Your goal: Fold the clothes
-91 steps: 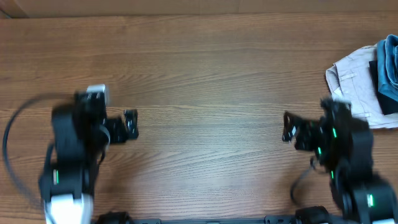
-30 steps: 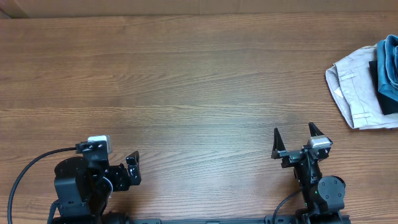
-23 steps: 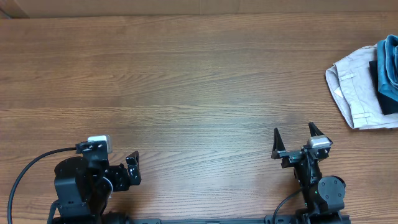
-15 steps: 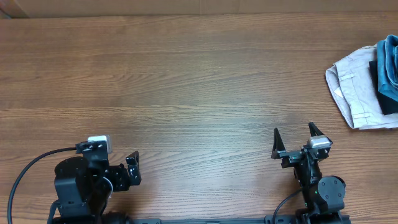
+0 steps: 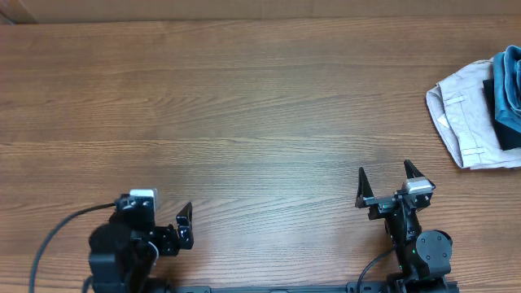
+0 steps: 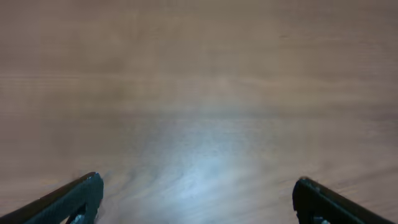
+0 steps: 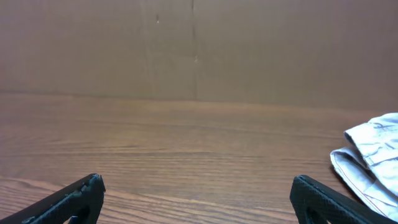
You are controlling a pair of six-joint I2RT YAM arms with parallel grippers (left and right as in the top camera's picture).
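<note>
The clothes, a folded blue piece cut off by the frame edge, lie at the table's far right on top of an off-white garment, with a black garment between them. My left gripper is drawn back at the near left edge, open over bare wood, and the left wrist view shows the left gripper with nothing between its fingers. My right gripper stands open at the near right, well short of the pile. In the right wrist view the right gripper is empty, with the off-white garment ahead to its right.
The wooden table stretches between the arms and its far edge. A brown cardboard wall stands along the back. A black cable loops beside the left arm.
The left arm has pulled back to the near edge since three seconds ago. In the last half second the left arm shifted slightly right and nearer. The right arm and the pile stayed still.
</note>
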